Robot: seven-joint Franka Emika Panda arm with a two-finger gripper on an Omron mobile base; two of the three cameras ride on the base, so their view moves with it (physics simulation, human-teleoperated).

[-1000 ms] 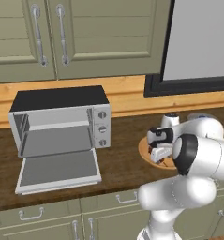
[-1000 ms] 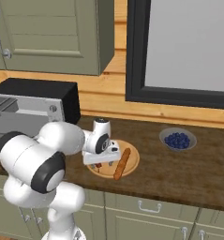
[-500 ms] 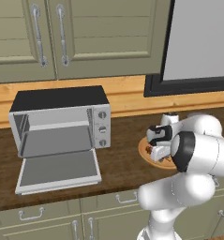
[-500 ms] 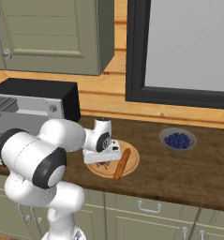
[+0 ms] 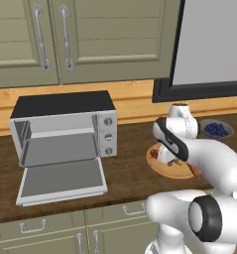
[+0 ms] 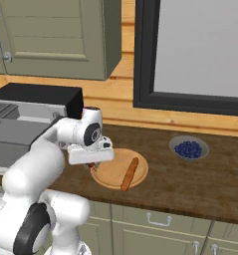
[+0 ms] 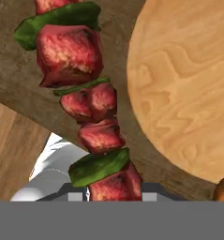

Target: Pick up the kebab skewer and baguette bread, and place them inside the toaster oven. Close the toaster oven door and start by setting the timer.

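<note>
On the dark wooden counter (image 5: 130,173), one toaster oven (image 5: 65,126) stands at the left with its toaster oven door (image 5: 63,179) folded down flat and its three knobs on the right panel, well apart from the one round wooden plate (image 6: 110,172). One baguette bread (image 6: 129,174) lies on that plate, one small bowl of blueberries (image 6: 189,148) sits further right, and the white arm hides part of the plate. Smallest, the kebab skewer (image 7: 92,117) hangs clamped in the narrowed gripper (image 6: 92,162), just above the plate's left rim.
</note>
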